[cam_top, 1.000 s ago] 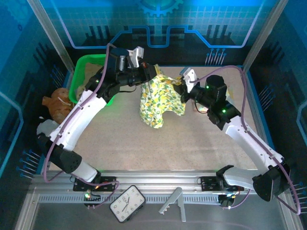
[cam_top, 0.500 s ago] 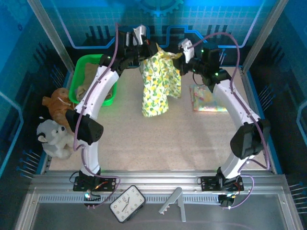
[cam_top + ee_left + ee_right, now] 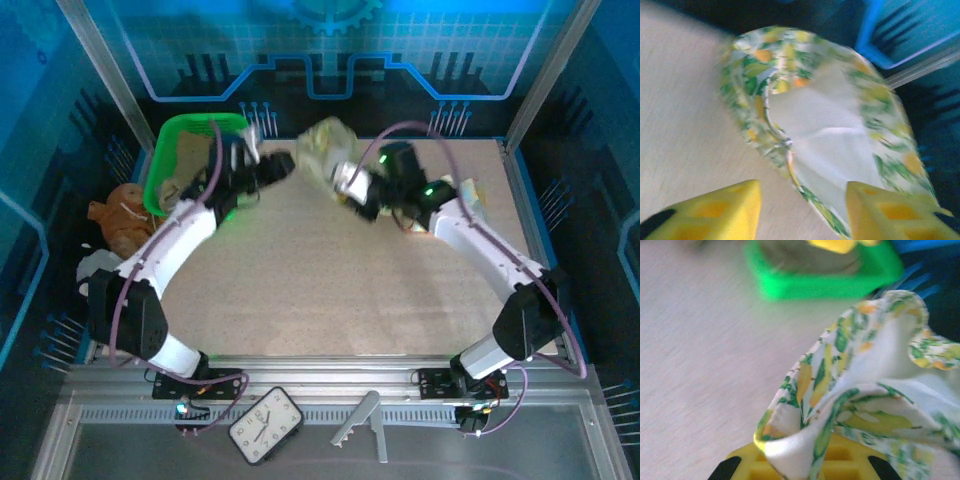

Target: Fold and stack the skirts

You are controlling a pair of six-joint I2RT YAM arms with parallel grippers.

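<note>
1. change: left claw (image 3: 802, 200) has let go. half a second ago both claws held the floral skirt (image 3: 820, 125) aloft, spread between them; now its jaws stand wide, nothing between them.
2. right claw (image 3: 805, 460): narrow, pinched on a fold of the skirt, cloth draped over it.
3. meaning, judged: skirt being brought down to the bench (image 3: 300, 270) for folding; no fold made yet.
4. position: skirt hangs just ahead of the left claw, low over the bench's far edge, near the green basket (image 3: 165, 165).
</note>
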